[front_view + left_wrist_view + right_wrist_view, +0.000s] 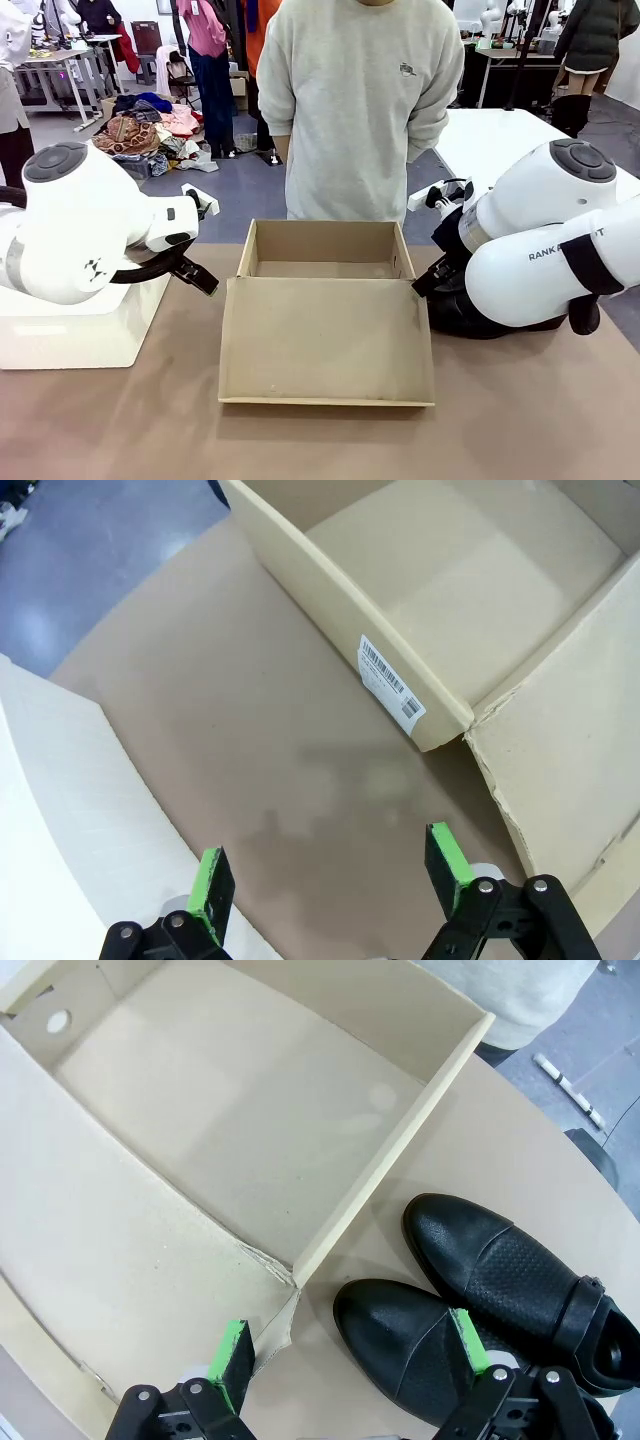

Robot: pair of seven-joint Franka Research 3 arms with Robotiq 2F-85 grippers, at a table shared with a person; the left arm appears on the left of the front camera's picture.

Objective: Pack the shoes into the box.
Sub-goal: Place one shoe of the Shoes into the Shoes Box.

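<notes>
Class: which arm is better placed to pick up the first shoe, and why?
Likely right. The right end effector, open, hovers over the shoes beside the box. The left end effector, also open, hangs over the table at the box's other side.

shoes (500,1270) on the table (120,420) right of the box (325,240) (side by side)

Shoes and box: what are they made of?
The shoes look like black leather, or something made to look like it: smooth with a soft shine, and one has a tiny dotted pattern on top. The box looks like tan cardboard: dull and flat, with a ragged tear at one corner.
</notes>
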